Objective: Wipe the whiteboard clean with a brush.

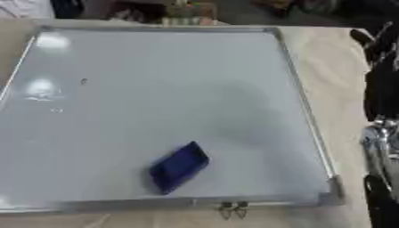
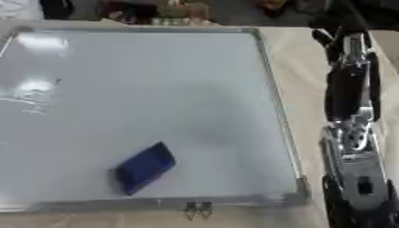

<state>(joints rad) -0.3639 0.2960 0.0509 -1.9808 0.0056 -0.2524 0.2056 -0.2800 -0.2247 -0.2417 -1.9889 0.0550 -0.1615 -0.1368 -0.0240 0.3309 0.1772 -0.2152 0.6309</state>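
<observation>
Soft blur thru-out; overhead glare on whiteboard (image 1: 156, 111) (left side), faint central shadow.

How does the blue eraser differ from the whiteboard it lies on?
The eraser is dark blue; the whiteboard is pale grey-white with a metal frame. The eraser is a small block; the whiteboard spans most of the table. The eraser lies askew to the whiteboard's edges. Both lie flat, untouched.

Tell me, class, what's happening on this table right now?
A whiteboard lies flat on the table, with a blue brush resting on it near the front edge, untouched. The board looks almost clean; only a small dark mark shows near its left side. The robot's right arm hangs beside the board's right edge, off the surface. Its gripper is in view and empty, so nothing is being handled at this moment.
</observation>
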